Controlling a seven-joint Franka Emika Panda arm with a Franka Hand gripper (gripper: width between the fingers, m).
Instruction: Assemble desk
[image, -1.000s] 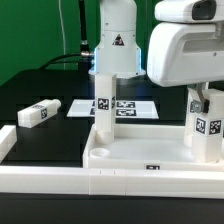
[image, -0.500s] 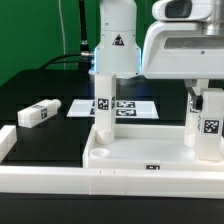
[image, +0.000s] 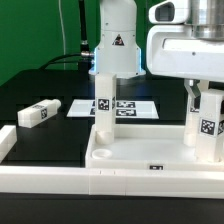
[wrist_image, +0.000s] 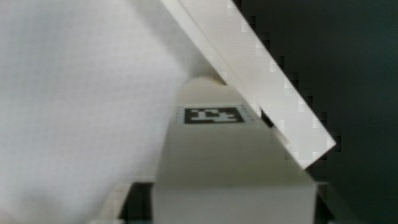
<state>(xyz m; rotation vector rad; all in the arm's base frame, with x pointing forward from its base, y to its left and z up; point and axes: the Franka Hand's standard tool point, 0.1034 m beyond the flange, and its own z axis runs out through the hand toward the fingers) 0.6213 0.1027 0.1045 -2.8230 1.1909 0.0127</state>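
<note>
The white tray-like tabletop (image: 125, 152) lies at the front with its rim up. One white leg (image: 103, 102) stands upright in its corner on the exterior view's left. A second leg (image: 207, 127) stands upright at the corner on the exterior view's right, and my gripper (image: 206, 100) is shut on its upper part. In the wrist view this leg (wrist_image: 222, 165) fills the gap between my dark fingers (wrist_image: 139, 205), its tag facing the camera, with the tabletop's floor (wrist_image: 71, 100) and rim (wrist_image: 267, 90) beyond it. A third leg (image: 35, 113) lies loose on the black table.
The marker board (image: 128, 106) lies flat behind the tabletop. Long white rails (image: 60, 180) run along the front and the exterior view's left (image: 6, 142). The arm's white base (image: 116, 40) stands at the back, with a green wall behind it.
My hand has turned about the held leg and stays at the same height. The leg's tag faces show differently; it stays upright at the same corner.
</note>
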